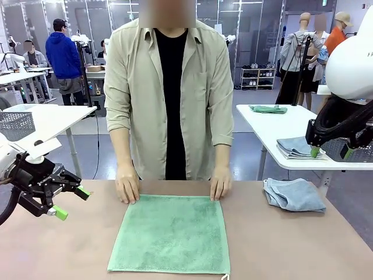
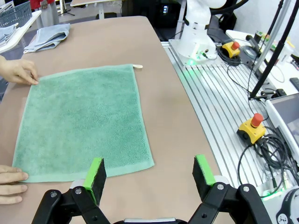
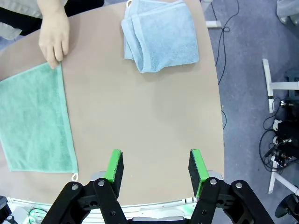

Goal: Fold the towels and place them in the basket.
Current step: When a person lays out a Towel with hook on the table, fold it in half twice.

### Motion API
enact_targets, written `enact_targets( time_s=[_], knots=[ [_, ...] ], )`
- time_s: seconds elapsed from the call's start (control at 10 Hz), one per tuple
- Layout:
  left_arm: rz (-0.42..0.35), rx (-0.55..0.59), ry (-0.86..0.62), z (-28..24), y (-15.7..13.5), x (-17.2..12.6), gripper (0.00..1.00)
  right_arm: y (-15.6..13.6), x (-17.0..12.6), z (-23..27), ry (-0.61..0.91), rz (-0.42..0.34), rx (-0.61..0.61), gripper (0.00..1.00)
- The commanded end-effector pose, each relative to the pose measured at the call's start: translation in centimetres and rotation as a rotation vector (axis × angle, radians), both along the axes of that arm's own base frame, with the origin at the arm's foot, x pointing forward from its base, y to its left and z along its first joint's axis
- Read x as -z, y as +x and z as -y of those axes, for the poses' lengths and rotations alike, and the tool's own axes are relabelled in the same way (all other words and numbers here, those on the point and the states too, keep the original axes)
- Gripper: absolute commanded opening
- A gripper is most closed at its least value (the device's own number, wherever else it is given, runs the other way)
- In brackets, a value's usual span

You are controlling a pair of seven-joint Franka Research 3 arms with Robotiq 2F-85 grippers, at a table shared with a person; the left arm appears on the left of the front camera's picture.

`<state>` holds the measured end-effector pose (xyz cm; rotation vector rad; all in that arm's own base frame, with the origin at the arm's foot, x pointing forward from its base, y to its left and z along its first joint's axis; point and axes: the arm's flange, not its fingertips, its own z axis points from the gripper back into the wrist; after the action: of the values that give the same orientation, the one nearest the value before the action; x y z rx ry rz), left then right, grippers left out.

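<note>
A tan table [image 1: 291, 245] spans the foreground in an open workroom with a grey floor. Behind it stand white side tables, one at the left [image 1: 55, 116] and one at the right [image 1: 274, 125]. A person [image 1: 169, 99] in a beige overshirt stands at the far edge, facing the robot. The green towel [image 1: 172, 233] lies flat and unfolded in the middle of the table, its loop at the near right corner. One hand [image 1: 127, 188] presses one far corner and the other hand [image 1: 221, 184] presses the other, so both far corners are covered. The blue towel [image 1: 294, 194] lies loosely folded near the table's right edge, well apart from the green one. The basket [image 1: 362, 154] sits on the right side table, partly behind the right gripper [image 1: 331, 153], with folded towels [image 1: 297, 147] just beside it and a crumpled green one [image 1: 268, 109] farther back. A paler mesh basket [image 1: 14, 124] sits on the left side table. The left gripper [image 1: 71, 202] hovers over the table's left edge, near the green towel but apart from it. In its wrist view its fingers [image 2: 96, 175] stand wide apart with nothing between them. The right gripper hangs above the table's right side, jaws parted and empty, with bare table under its pads [image 3: 114, 170]. Along the near edge runs a slotted aluminium base [image 2: 210, 107] carrying cables and a yellow stop button [image 2: 252, 128].
</note>
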<state>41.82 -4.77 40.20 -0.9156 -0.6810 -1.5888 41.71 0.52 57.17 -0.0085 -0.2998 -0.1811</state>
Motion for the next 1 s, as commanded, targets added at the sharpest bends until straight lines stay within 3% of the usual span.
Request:
enact_targets(
  time_s=[0.0, 0.1, 0.4, 0.6, 0.9],
  knots=[
    [0.011, 0.018, -0.001, -0.2, -0.1, -0.1, 0.94, 0.0, 0.0, 0.1, -0.003, 0.000, 0.006, 0.71],
    [0.000, 0.000, 0.000, 0.0, 0.0, 0.0, 0.95, 0.0, 0.0, 0.0, 0.000, 0.000, 0.000, 0.71],
    [0.006, -0.086, 0.187, 5.7, -2.5, -3.9, 0.95, -1.5, -3.0, -4.8, -0.134, 0.121, -0.324, 0.71],
    [0.039, -0.110, 0.317, 8.7, -5.2, -5.4, 0.95, -4.1, -4.0, -8.1, -0.157, 0.182, -0.582, 0.71],
    [0.119, -0.108, 0.511, 13.1, -8.3, -5.8, 0.95, -9.0, -3.5, -13.0, -0.067, 0.222, -1.078, 0.71]
  ],
)
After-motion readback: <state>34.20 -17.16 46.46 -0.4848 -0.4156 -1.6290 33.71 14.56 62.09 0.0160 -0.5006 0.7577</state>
